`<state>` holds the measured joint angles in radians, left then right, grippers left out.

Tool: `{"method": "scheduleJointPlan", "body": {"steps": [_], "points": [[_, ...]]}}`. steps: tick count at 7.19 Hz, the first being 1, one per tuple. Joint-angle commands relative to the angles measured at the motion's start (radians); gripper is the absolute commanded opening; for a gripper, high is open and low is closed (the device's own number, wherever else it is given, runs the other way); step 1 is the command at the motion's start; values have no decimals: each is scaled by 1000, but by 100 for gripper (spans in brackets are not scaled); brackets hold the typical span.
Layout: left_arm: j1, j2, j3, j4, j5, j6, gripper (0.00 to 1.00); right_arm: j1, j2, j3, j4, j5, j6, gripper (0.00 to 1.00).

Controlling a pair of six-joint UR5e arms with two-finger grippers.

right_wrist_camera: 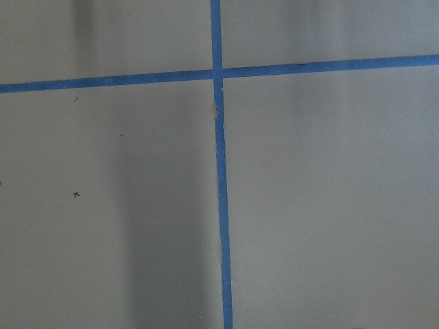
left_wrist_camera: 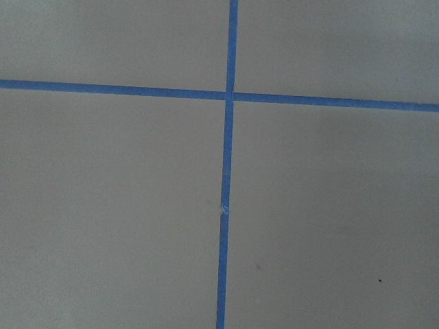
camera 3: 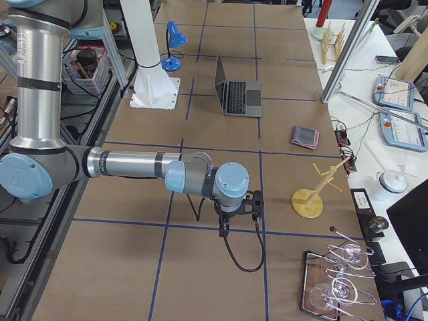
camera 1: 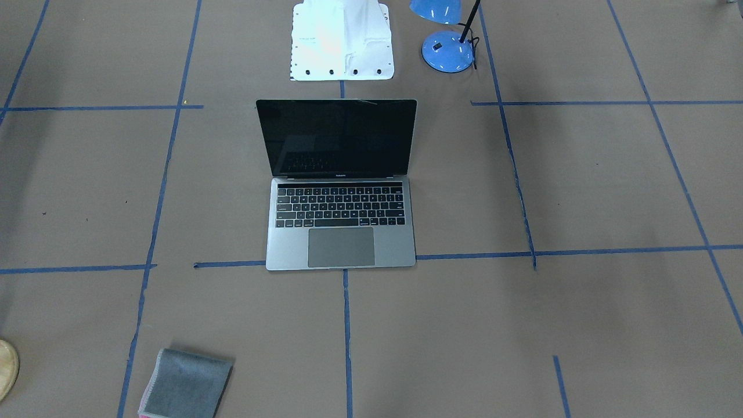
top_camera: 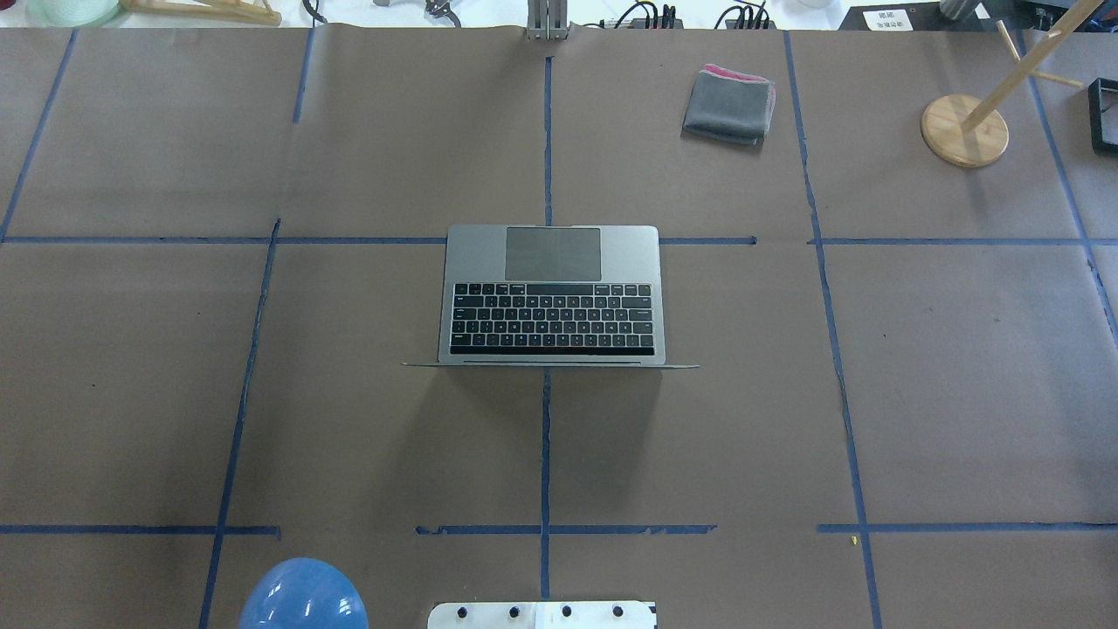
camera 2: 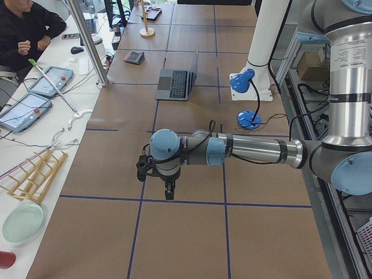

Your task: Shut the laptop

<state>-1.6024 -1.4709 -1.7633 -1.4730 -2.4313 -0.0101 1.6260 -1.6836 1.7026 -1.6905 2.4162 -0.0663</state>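
We are finding the laptop (camera 1: 339, 186) standing open at the middle of the table (camera 1: 580, 186), lid near upright, its back toward us. The left gripper (camera 2: 168, 193) and right gripper (camera 3: 223, 231) are hanging well apart from it — parted or closed, we cannot tell. For closing, we are favouring a slow push on the lid's top edge — forward and down.

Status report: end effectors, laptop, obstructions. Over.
Left end effector, right end effector: off the laptop, open or shut unclear. Laptop open, lid raised. Cloth, lamp apart from it.
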Motion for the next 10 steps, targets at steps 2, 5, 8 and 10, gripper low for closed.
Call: {"method": "scheduleJointPlan", "body": {"steps": [2,5,8,10], "points": [[1,0,-1,0,0,1,100,0,1,5,0,3,0,100],[5,-26,-2,0,-3,-10,100,-11,7,80,-9,-3,0,100],[125,-71,-80,-1,-9,-139,100,-23,25,109,-3,23,2,100],[299,-69,-218,-1,1,-372,100,-26,24,133,-2,78,5,100]]}}
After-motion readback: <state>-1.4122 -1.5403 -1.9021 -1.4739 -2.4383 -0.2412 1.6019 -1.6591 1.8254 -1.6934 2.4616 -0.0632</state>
